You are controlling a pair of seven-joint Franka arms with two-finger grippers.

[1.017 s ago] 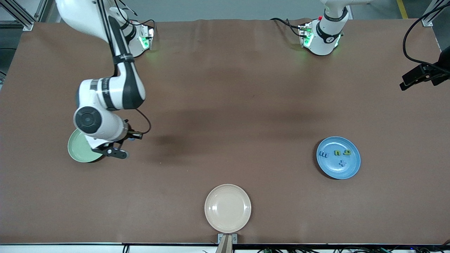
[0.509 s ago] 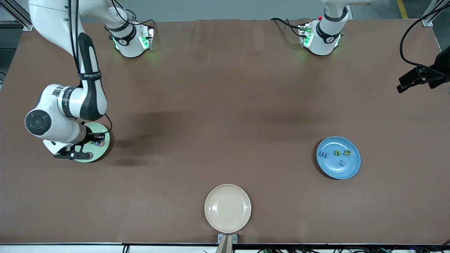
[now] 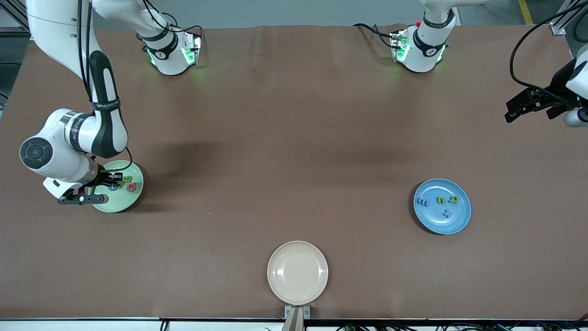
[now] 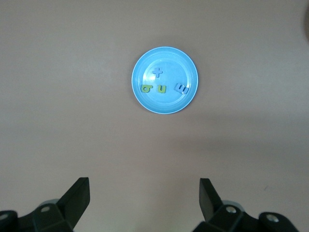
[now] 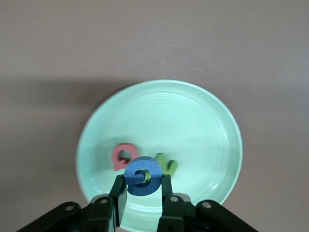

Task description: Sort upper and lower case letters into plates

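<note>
The green plate lies flat on the worktop toward the right arm's end, holding a red letter and a green letter. A blue ring-shaped letter is pinched in the right pincer over this plate. The blue plate lies flat toward the left arm's end, carrying a blue m, green u, green g and blue plus.

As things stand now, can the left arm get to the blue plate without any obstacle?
Probably yes. The left gripper hangs open above bare table with the blue plate in plain sight, nothing between them. The right gripper is at the green plate.
</note>
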